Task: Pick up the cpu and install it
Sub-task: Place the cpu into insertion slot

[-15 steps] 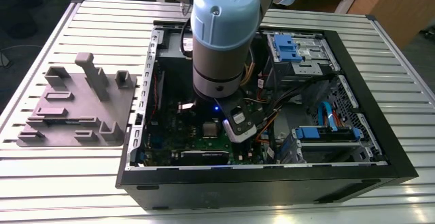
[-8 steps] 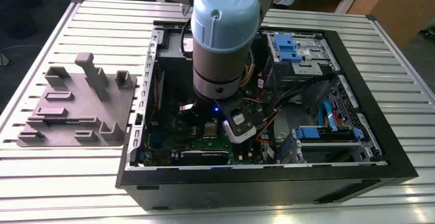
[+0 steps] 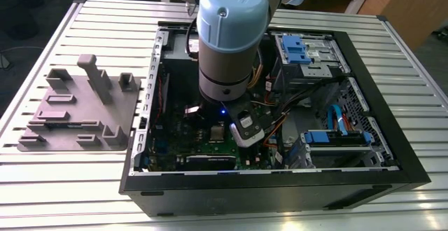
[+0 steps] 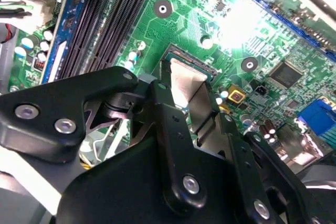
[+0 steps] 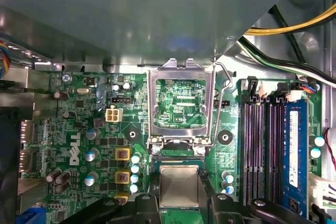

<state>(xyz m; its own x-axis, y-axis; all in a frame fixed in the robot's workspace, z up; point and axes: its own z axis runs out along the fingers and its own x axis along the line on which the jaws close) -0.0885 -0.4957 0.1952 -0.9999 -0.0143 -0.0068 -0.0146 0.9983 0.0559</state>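
Pinching the cpu [image 5: 179,185] by two opposite edges, your gripper [image 5: 180,199] is holding it level so it can seat squarely. It is hovering just beside the raised socket frame [image 5: 181,106].

Slatted alu table [image 3: 70,189], ribs running across. Two things sit directly on it: black PC case [image 3: 266,194], centre to 3 o'clock, open side up; grey plastic fixture plate [image 3: 84,121] w/ upright blocks at 9 o'clock, just beside case, flat on slats.
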